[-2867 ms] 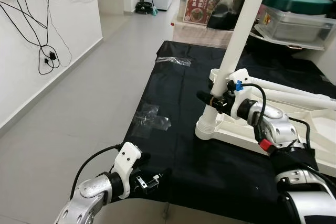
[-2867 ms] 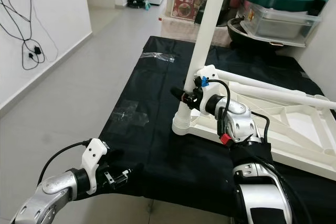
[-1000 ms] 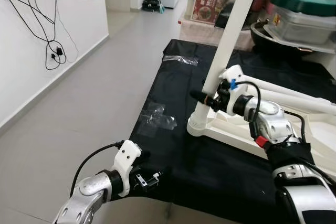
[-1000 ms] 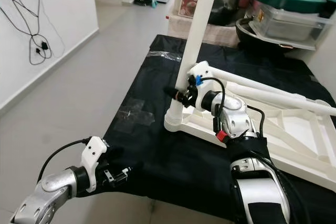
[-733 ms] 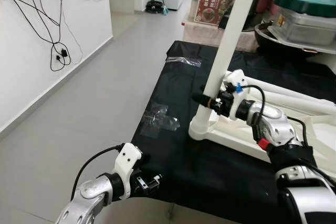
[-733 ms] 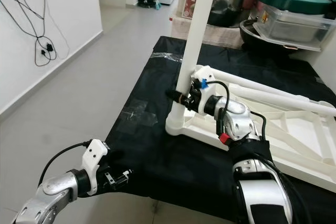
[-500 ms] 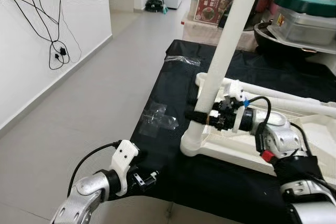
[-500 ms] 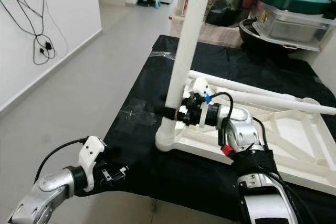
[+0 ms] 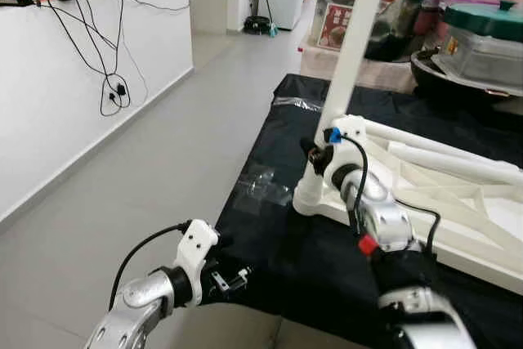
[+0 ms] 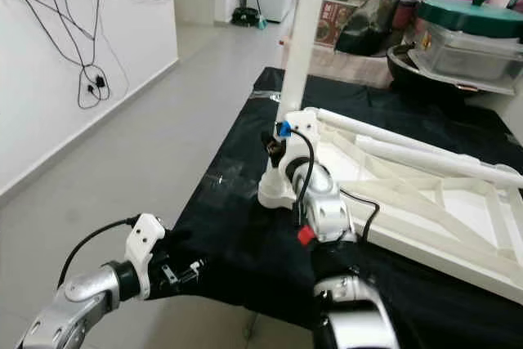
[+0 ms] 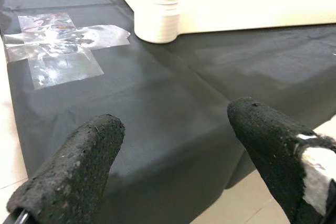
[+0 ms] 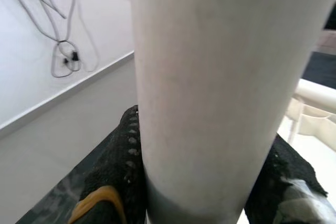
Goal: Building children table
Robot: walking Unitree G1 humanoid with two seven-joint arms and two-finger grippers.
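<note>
Starting at the left, the left gripper (image 9: 233, 277) is seen low beside the near edge of the black cloth (image 9: 270, 243). Its two black fingers (image 11: 73, 161) are spread wide with nothing between them, and it takes no part in the work. Ahead of it, patches of clear tape (image 11: 63, 45) are stuck flat on the cloth.

Further right, the white table frame (image 10: 425, 210) is laid upside down on the cloth, with loose white legs (image 10: 425, 153) resting along its far side. At the frame's near left corner a white leg (image 9: 347, 71) is stood upright in its ribbed round socket (image 9: 307, 198), leaning very slightly. The right gripper (image 9: 315, 153) is closed around this leg just above the socket; in the right wrist view the leg (image 12: 226, 93) is clamped between the two black pads (image 12: 128, 156).

The step in hand is judged to be the fitting of this leg into its corner socket. Whether the leg is fully seated or threaded home cannot be told. The next move is judged to call for the leg to be kept square to the frame while it is pressed or turned down until it is firm; the grip would then be released and another leg fetched from the far side. A tilt of the leg, or a slide of the frame on the cloth, could spoil the fit.
</note>
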